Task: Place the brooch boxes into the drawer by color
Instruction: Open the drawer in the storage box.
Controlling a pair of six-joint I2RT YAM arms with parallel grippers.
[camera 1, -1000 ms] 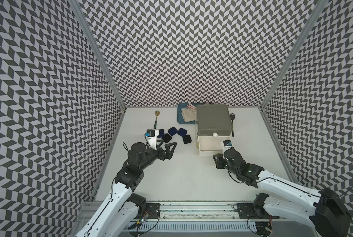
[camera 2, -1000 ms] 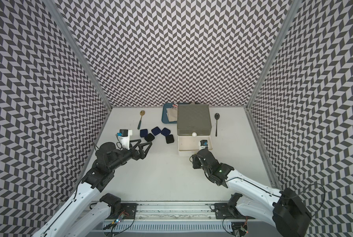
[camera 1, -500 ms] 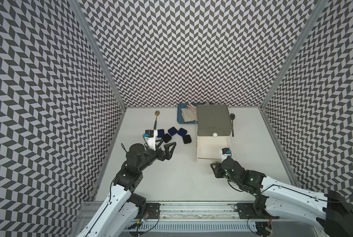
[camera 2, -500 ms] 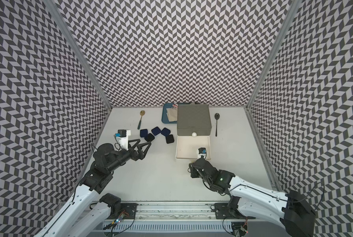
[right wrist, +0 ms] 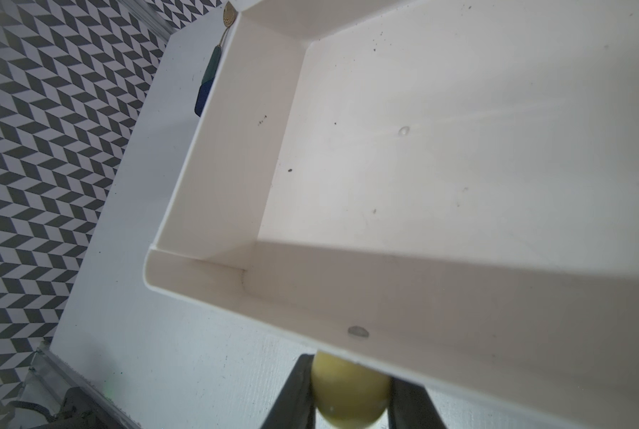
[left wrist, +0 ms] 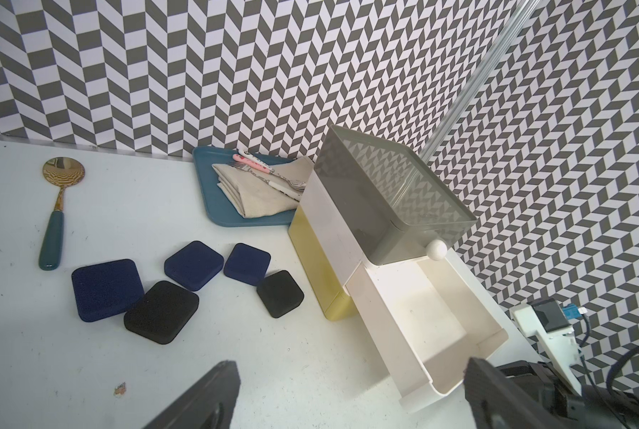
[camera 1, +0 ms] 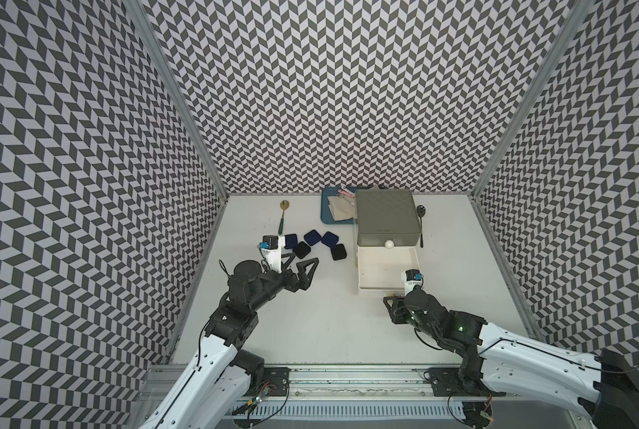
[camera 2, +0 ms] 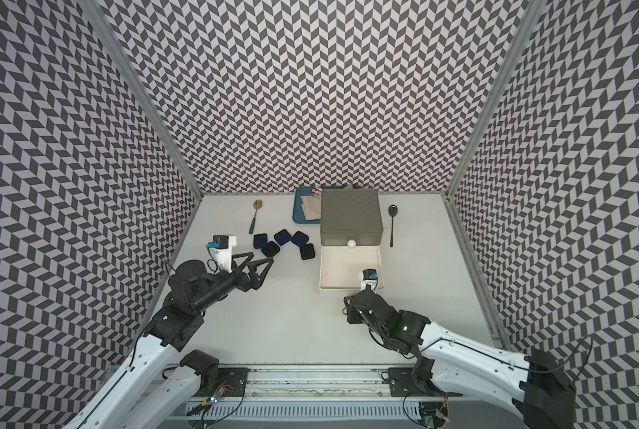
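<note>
Right tool (camera 1: 393, 298), pinching the ball knob (right wrist: 349, 393), has pulled the white drawer (camera 1: 381, 271) out. Left tool (camera 1: 305, 257) waits spread near the brooch boxes (left wrist: 161, 312).

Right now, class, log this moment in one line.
left gripper open; right gripper shut on round knob; white plastic drawer out, empty; navy/black square boxes on table

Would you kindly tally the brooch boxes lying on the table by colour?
Navy blue boxes: 3
Black boxes: 2
Total: 5
</note>
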